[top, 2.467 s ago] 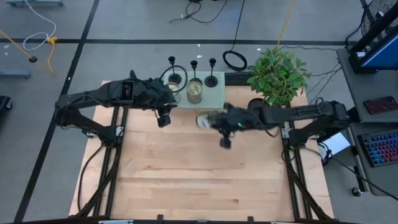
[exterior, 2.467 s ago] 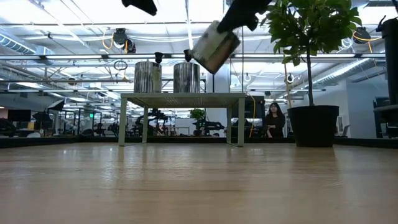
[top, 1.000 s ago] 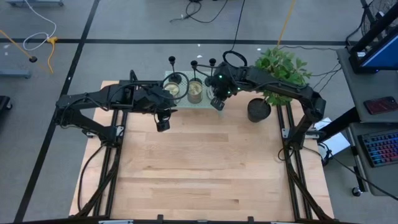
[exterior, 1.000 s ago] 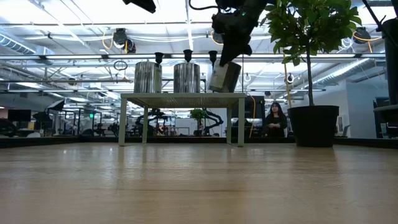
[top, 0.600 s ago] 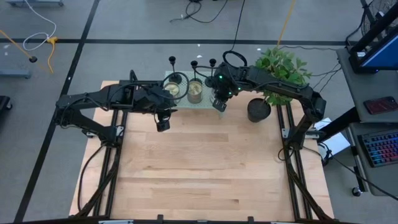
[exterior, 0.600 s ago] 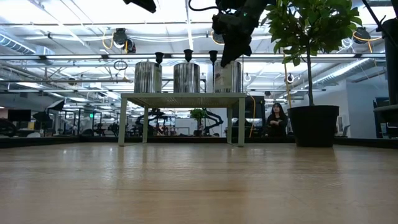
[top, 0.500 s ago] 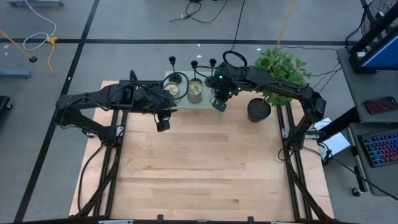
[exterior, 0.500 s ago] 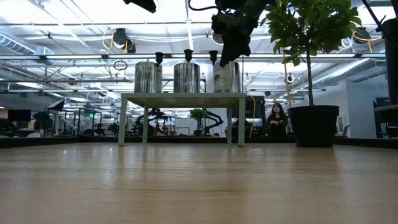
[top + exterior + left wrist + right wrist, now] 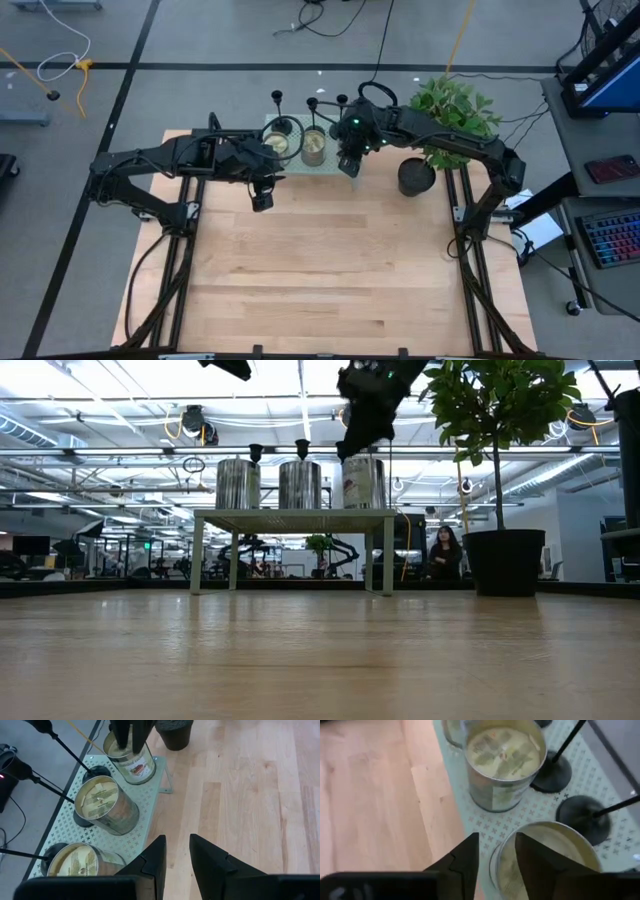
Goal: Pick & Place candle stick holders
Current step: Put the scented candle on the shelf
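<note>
Three black candle stick holders (image 9: 277, 100) (image 9: 312, 103) (image 9: 341, 101) stand by their round bases along the far edge of a pale perforated stand (image 9: 330, 167). In front of them stand three metal candle tins (image 9: 238, 483) (image 9: 300, 483) (image 9: 365, 482). My right gripper (image 9: 497, 852) is open just over the right-hand tin (image 9: 545, 857), one finger on either side of its near rim. My left gripper (image 9: 176, 852) hangs open and empty above the table, near the stand's left front corner. My right gripper's fingers (image 9: 467, 852) point down from above, one on each side of the near rim (image 9: 496, 862) of the right-hand tin. I cannot tell whether they touch it. The tin stands upright on the stand.
A potted plant (image 9: 447, 120) in a black pot (image 9: 417, 176) stands just right of the stand, close to my right arm. The wooden table top (image 9: 330, 270) stretches toward the near edge. A person (image 9: 438, 552) shows in the room far behind.
My right gripper has brought the tilted tin down onto the stand's right end, where it now stands upright beside the other two. The gripper has then opened at the tin's near rim.
</note>
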Available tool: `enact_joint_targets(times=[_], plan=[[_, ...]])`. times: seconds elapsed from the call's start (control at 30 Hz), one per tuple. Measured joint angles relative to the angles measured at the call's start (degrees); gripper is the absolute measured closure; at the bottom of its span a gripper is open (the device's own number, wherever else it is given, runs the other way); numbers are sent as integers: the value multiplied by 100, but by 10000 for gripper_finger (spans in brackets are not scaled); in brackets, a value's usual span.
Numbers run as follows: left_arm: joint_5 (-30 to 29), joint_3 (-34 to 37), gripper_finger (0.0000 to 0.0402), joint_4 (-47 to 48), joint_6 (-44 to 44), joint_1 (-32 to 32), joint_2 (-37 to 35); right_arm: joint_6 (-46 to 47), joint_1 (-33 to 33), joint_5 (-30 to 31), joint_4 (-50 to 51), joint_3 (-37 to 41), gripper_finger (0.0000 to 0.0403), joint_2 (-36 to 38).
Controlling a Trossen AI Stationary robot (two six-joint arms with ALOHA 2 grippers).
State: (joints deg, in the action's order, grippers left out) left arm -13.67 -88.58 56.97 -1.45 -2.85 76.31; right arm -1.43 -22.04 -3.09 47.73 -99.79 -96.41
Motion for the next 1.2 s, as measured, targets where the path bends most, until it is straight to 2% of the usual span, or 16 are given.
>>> enact_joint_targets(times=[0.23, 0.37, 0.47, 0.6, 0.7, 0.87, 1.07, 1.2], plan=[[9, -1, 309, 32, 13, 4, -85, 52, 108, 8, 153, -11, 269, 608], [-16, 0, 309, 108, 15, 31, -265, 88, 316, 4, 787, 2, 281, 864], [-156, 0, 309, 249, 88, 36, -527, 319, 517, 213, 1033, 369, 297, 1035], [-227, 0, 309, 409, 224, 37, -973, 886, 719, 1149, 733, 1263, 324, 1283], [-297, 0, 309, 432, 327, 37, -1285, 1271, 675, 1622, 542, 1852, 350, 1386], [-299, 0, 309, 438, 504, 37, -1660, 1155, 479, 1657, -478, 2508, 398, 1423], [-297, -1, 309, 457, 497, 37, -1834, 933, 242, 1641, -1244, 2774, 398, 1410], [-297, 0, 309, 457, 496, 37, -1819, 887, 157, 1630, -1379, 2850, 401, 1405]])
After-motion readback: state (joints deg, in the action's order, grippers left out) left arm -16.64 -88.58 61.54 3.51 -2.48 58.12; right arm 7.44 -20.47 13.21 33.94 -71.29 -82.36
